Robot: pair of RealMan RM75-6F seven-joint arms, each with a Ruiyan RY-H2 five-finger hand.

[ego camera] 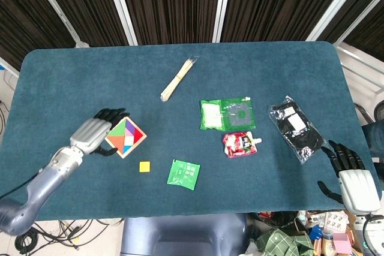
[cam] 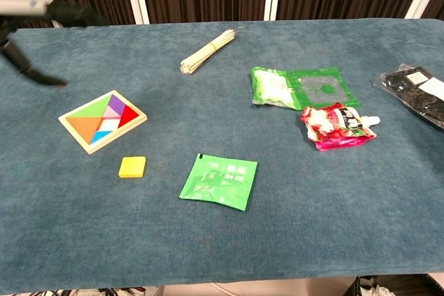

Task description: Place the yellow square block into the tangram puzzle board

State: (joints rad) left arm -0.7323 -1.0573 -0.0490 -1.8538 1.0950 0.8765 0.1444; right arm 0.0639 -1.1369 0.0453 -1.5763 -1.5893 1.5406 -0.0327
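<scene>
The yellow square block (ego camera: 144, 166) (cam: 132, 166) lies flat on the blue cloth, just in front of the tangram puzzle board (ego camera: 125, 136) (cam: 102, 120), a wooden tray filled with coloured pieces. My left hand (ego camera: 93, 133) hovers left of the board with its fingers spread and nothing in it; in the chest view its fingers (cam: 28, 71) and part of its white back show at the left edge. My right hand (ego camera: 349, 173) hangs open over the table's front right corner, far from the block.
A green sachet (ego camera: 183, 174) lies right of the block. Further right are a green-and-white packet (ego camera: 227, 114), a red pouch (ego camera: 241, 144) and a black packet (ego camera: 296, 127). A bundle of wooden sticks (ego camera: 179, 78) lies toward the back.
</scene>
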